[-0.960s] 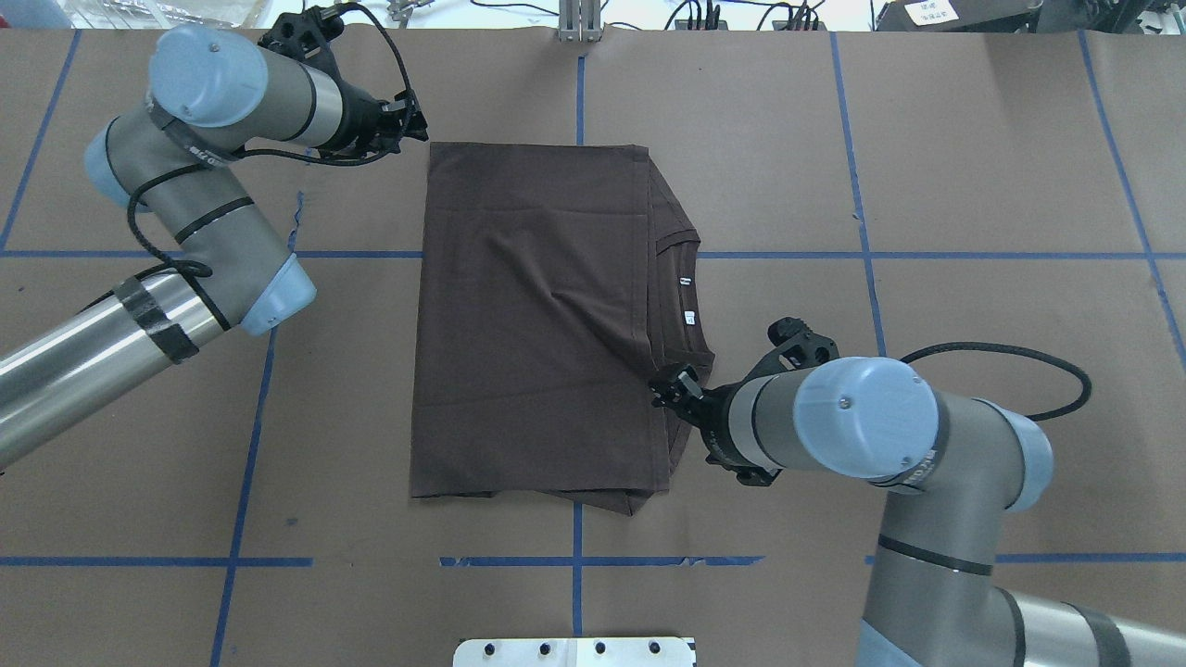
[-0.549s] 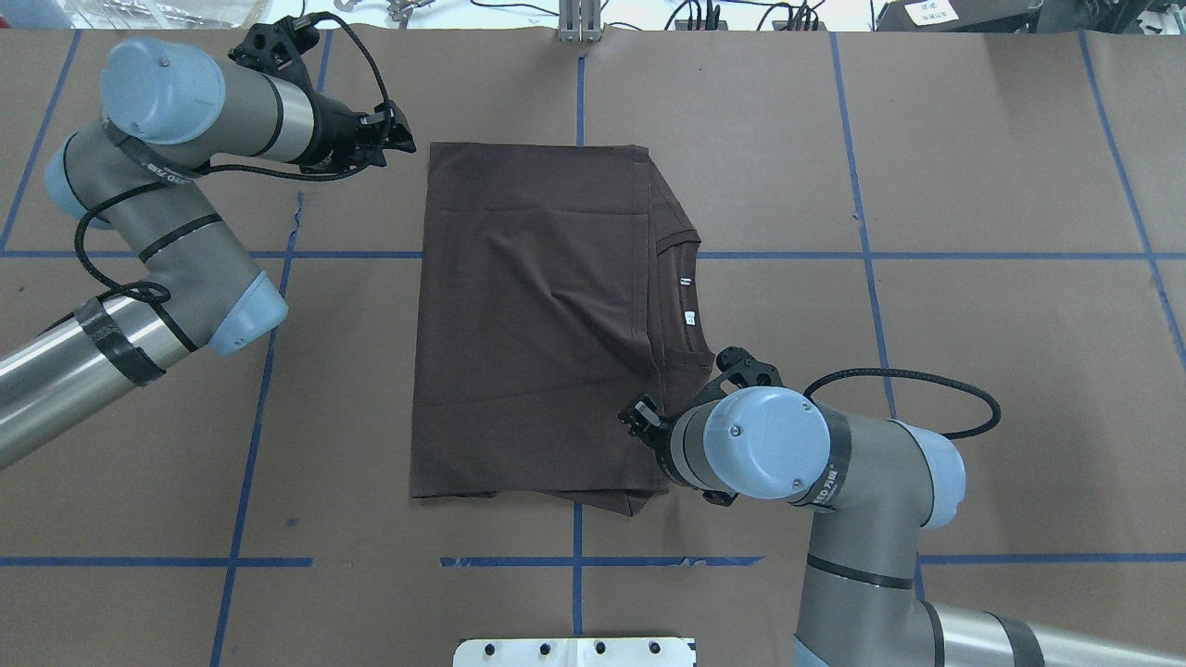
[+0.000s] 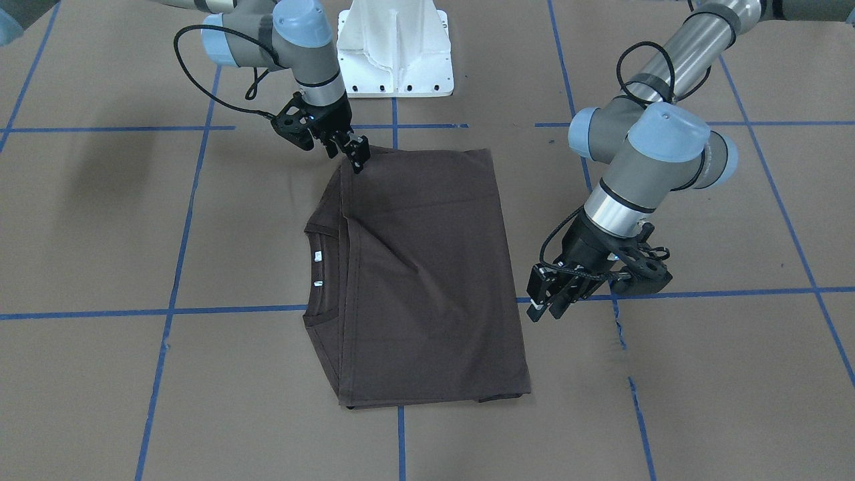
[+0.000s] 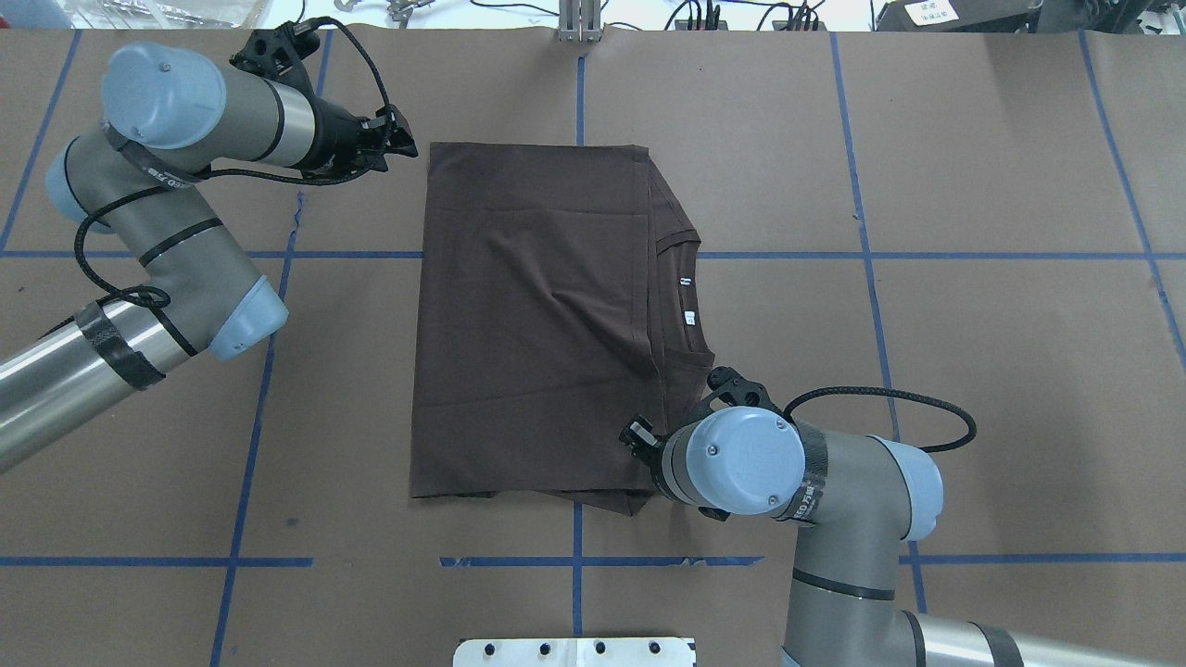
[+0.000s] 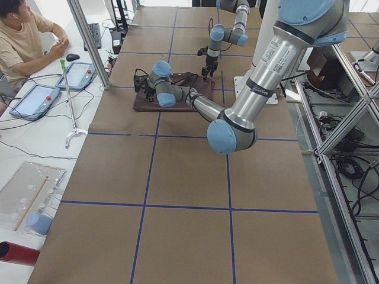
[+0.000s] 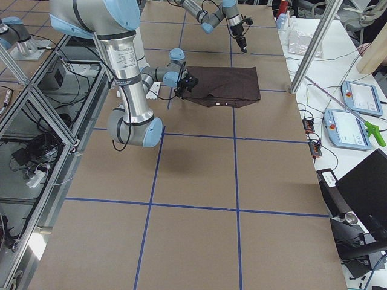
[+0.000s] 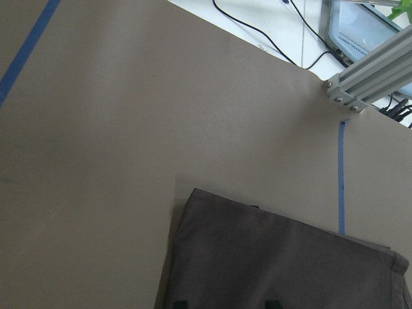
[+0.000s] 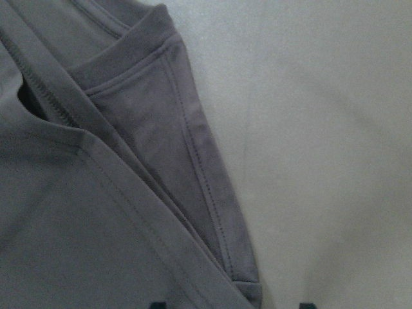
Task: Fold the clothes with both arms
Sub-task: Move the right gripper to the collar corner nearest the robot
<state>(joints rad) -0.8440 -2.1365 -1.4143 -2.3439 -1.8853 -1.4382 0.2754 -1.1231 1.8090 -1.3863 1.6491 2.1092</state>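
The dark brown T-shirt (image 4: 528,315) lies folded flat in the middle of the table, also seen in the front view (image 3: 427,267). Its ribbed collar (image 4: 681,306) with small white labels (image 4: 686,281) sticks out on the right side. My left gripper (image 4: 406,144) is open and empty, just off the shirt's far left corner, raised above the table (image 3: 544,306). My right gripper (image 4: 637,434) is open over the shirt's near right corner (image 3: 356,157). In the right wrist view the folded sleeve edge (image 8: 206,193) lies between the spread fingertips, not gripped.
The table is covered in brown paper (image 4: 927,185) with blue tape lines. The white pedestal base (image 4: 574,651) is at the near edge. A metal post (image 4: 579,18) stands at the far edge. An operator (image 5: 23,41) sits beyond the far side with tablets.
My right gripper has moved along the shirt's right edge toward the near corner and swung in over it. My left gripper has drawn back slightly to the left of the far corner.
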